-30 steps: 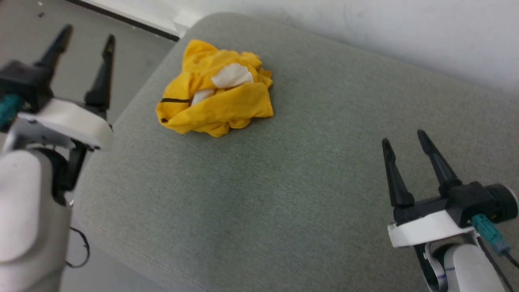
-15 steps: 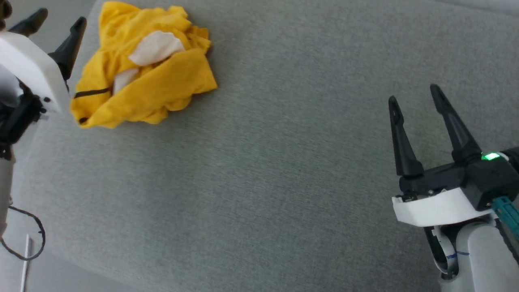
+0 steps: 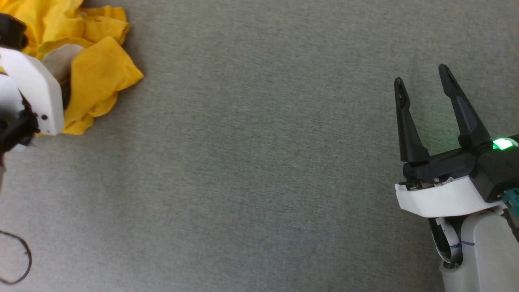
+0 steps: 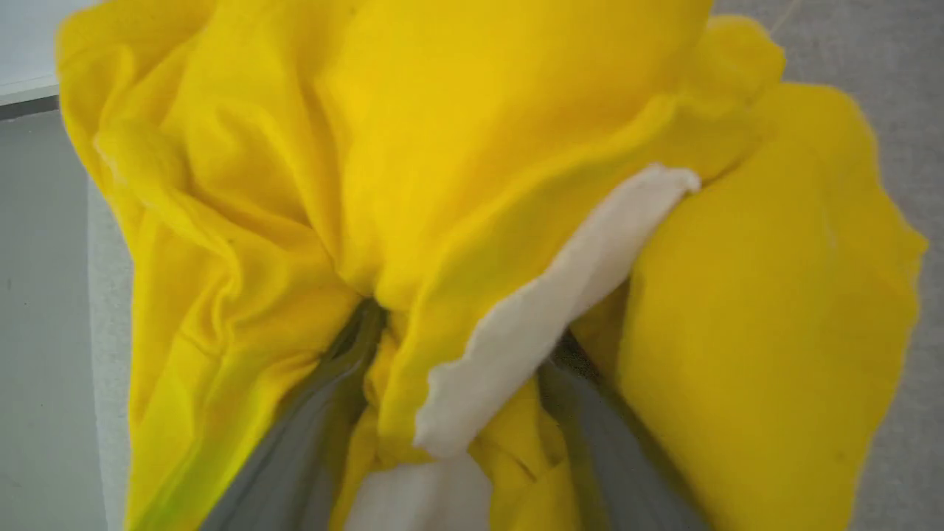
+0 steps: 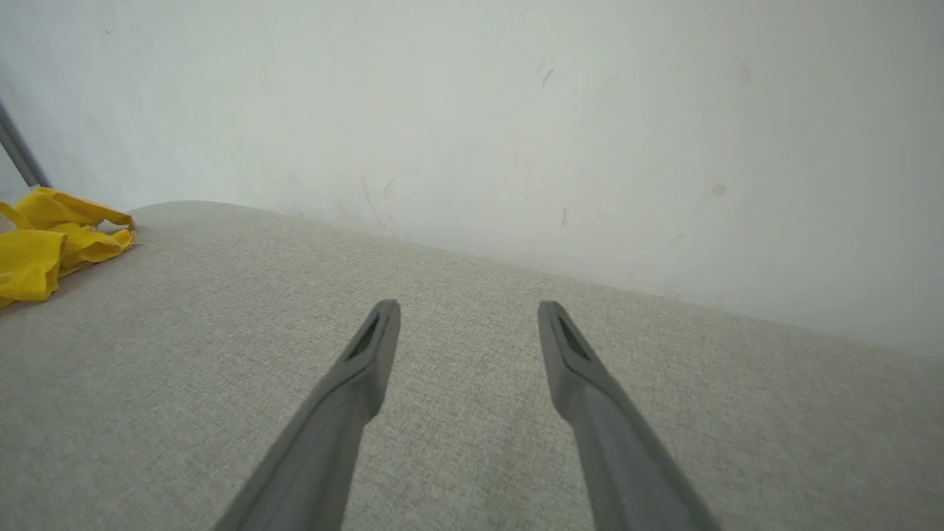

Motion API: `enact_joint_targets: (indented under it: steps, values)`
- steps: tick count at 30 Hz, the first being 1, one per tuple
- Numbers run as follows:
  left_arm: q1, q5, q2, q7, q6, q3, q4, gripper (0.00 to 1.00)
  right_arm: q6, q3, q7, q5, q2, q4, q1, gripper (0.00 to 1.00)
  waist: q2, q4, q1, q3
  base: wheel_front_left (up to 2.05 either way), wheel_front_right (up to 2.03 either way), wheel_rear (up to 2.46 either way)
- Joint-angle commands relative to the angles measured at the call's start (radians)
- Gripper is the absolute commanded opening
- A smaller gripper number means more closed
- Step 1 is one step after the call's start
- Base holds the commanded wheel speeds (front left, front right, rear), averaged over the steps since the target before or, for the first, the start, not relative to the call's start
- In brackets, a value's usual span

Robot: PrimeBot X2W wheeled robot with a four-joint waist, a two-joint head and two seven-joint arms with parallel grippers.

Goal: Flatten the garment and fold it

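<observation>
My left gripper (image 4: pixel 464 346) stands wide, fingers (image 4: pixel 295 442) sunk in the folds of the garment (image 4: pixel 457 147), white patch (image 4: pixel 546 310) between them, nothing pinched. Right gripper (image 3: pixel 421 77) is wide too, empty, over bare cushion (image 3: pixel 259 162), well apart from it. The garment lies crumpled at the cushion's far left. It looks light, soft and limp, so I expect it to bunch. I'd grab a loose hem edge, not the wad's middle.

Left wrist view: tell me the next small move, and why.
Probably shut the left gripper: its jaws stand open, pushed into the crumpled garment, a yellow-and-white fold between them, so a pinch should catch cloth for spreading. The right gripper is open over the grey cushion.
</observation>
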Motion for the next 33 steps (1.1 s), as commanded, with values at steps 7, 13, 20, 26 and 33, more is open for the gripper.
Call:
enact_joint_targets:
  steps: [7,13,20,26,33]
  values:
    - [-0.024,-0.021,0.015,-0.075,-0.001,-0.040,0.057,0.00,-0.002,-0.019,-0.015,0.011,0.000,0.016,-0.008,1.00,0.0000,-0.034,-0.0001,0.002,0.00,0.00,0.00]
    - [-0.050,-0.042,0.036,-0.145,-0.001,-0.040,0.055,0.00,-0.002,-0.011,-0.038,0.046,0.000,0.058,0.006,1.00,0.0000,-0.029,-0.0001,-0.091,0.00,0.00,0.00]
    - [-0.082,-0.068,0.079,-0.190,-0.001,-0.012,0.017,0.00,-0.002,-0.016,-0.069,0.104,0.000,0.120,0.041,1.00,0.0000,-0.051,-0.0001,-0.232,0.00,0.00,0.00]
    - [-0.127,-0.029,0.112,-0.210,0.022,-0.003,-0.090,0.00,-0.002,-0.058,-0.090,0.154,0.000,0.163,0.093,1.00,0.0000,-0.089,-0.0001,-0.340,0.00,0.00,0.00]
    - [-0.210,0.031,0.079,-0.221,0.058,-0.024,-0.232,0.00,-0.002,-0.133,-0.099,0.190,0.000,0.190,0.154,1.00,0.0000,-0.133,-0.0001,-0.428,0.00,0.00,0.00]
